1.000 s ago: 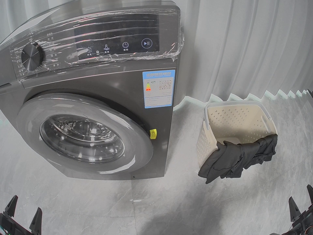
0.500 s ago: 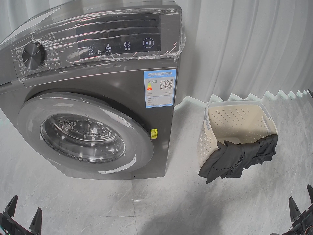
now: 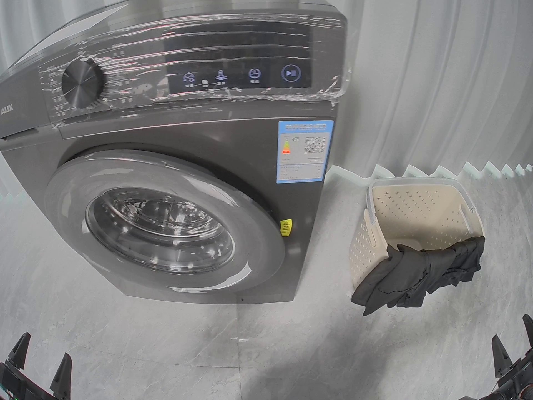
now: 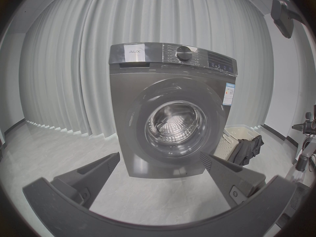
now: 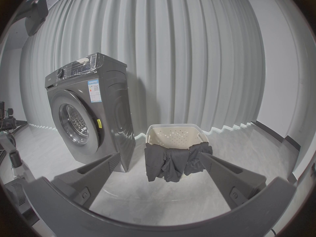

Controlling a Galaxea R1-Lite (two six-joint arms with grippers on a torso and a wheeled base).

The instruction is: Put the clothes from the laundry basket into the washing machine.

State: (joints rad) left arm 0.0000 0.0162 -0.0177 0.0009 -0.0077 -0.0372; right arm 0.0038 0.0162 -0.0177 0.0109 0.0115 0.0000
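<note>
A grey front-loading washing machine (image 3: 183, 156) (image 4: 171, 109) (image 5: 89, 109) stands on the floor with its round glass door (image 3: 161, 229) shut. To its right sits a cream perforated laundry basket (image 3: 422, 206) (image 5: 176, 135) (image 4: 235, 137). Dark grey clothes (image 3: 422, 273) (image 5: 174, 160) (image 4: 247, 148) hang over the basket's near rim. My left gripper (image 3: 39, 362) (image 4: 159, 168) is low at the front left, open and empty. Low at the front right is my right gripper (image 3: 513, 343) (image 5: 159, 168), open with nothing between its fingers, well short of the basket.
White pleated curtains (image 3: 433, 68) run behind the machine and basket. Pale marble floor (image 3: 266, 345) lies open between the grippers and the machine. My right arm is off to the machine's right side.
The whole head view has shifted, so machine and basket now sit further right in it: the camera moved. Both grippers hold the same places, open.
</note>
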